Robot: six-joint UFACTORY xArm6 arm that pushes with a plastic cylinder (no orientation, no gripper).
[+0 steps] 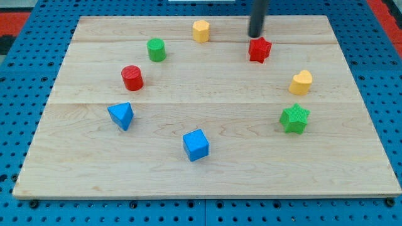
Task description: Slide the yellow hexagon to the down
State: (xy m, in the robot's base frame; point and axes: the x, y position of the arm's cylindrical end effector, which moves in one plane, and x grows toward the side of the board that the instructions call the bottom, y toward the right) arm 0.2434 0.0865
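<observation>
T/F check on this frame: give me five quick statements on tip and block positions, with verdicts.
1. My tip is just above the red star. True.
2. My tip touches the yellow hexagon. False: it stands apart, to the view's right of it.
3. The green cylinder lies toward the view's left of the yellow hexagon. True.
4. The blue cube is at the view's top. False: it is near the bottom.
5. The yellow heart sits above the green star. True.
</observation>
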